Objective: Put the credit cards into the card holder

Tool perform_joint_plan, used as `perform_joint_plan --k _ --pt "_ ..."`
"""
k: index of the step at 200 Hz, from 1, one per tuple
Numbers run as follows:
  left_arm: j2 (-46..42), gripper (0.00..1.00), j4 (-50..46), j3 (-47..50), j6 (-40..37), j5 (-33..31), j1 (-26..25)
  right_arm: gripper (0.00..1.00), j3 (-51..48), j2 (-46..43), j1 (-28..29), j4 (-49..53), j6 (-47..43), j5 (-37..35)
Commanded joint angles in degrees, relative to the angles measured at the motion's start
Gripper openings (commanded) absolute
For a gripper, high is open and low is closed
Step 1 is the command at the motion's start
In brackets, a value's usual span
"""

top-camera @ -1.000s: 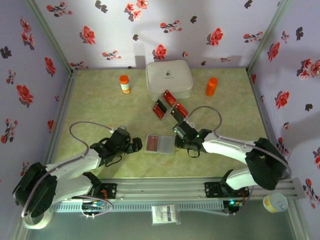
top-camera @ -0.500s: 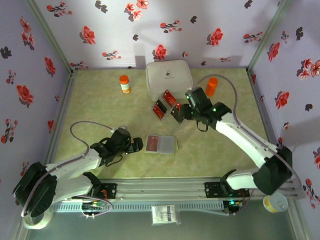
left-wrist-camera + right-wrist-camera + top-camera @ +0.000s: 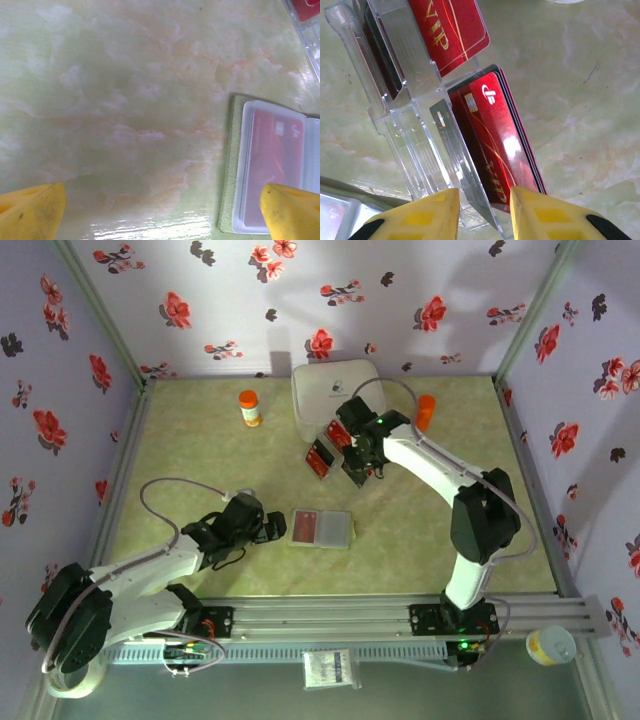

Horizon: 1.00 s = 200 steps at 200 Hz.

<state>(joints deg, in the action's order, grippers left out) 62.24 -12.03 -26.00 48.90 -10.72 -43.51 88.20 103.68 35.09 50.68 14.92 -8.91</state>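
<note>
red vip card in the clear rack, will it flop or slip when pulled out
Probably stiff: the red card looks flat and unbent in the clear rack. Its glossy face shows glare, so it may slip in the right claw. Thin, so likely light.

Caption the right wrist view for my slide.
Yellow-fingered right gripper at the lower end of a red VIP credit card stack in a clear plastic rack on the green marbled table.

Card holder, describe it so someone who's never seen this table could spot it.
On the table, start at the large white case at the back and come toward the arms, past the clear rack of red cards. The card holder lies open and flat beside the left gripper, pale inside with one red card showing, unlike the cards propped in the rack.
</note>
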Motion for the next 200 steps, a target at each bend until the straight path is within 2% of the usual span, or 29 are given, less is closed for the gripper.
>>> perform_joint_plan --k 1,116,200 --pt "0.1 1.00 -0.5 -0.9 -2.3 -3.5 -0.3 0.31 2.4 2.2 -0.1 2.5 -1.6 -1.5" --pt "0.6 1.00 -0.5 -1.3 -5.2 -4.4 -0.4 0.20 4.0 6.2 0.0 3.1 -2.5 -0.2" --pt "1.0 1.00 -0.4 -1.2 -5.2 -4.1 -0.5 0.00 4.4 5.4 0.0 2.6 -5.1 4.0"
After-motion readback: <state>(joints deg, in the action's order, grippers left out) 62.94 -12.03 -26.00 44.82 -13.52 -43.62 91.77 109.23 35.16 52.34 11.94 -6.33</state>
